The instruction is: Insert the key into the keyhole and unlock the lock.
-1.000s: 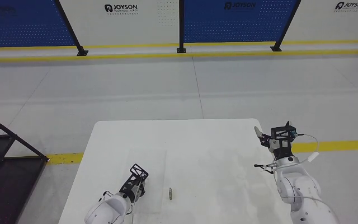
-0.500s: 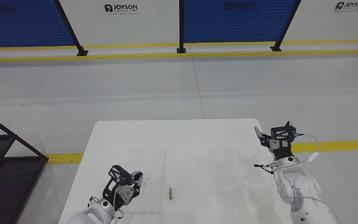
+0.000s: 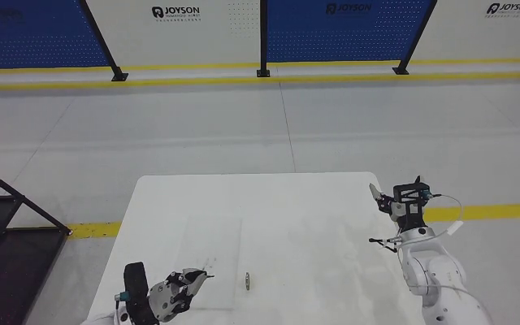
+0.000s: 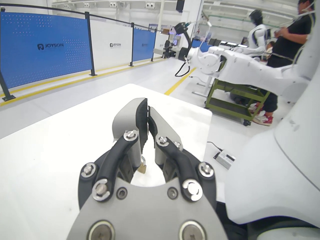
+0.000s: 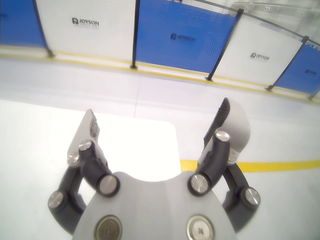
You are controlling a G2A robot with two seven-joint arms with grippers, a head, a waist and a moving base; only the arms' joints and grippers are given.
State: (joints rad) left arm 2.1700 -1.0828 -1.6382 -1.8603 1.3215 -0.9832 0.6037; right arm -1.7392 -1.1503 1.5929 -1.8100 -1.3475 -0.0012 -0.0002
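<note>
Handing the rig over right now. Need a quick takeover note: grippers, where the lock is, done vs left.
Left gripper: shut, near the front edge of the table. It holds the key.
Right gripper: open and empty, by the table's far right corner.
Lock: small brass padlock lying on the table just ahead of the left gripper. Neither gripper touches it.
Done: nothing on the lock itself, as far as the views show.
Left: get the key into the keyhole, turn it, unlock.
</note>
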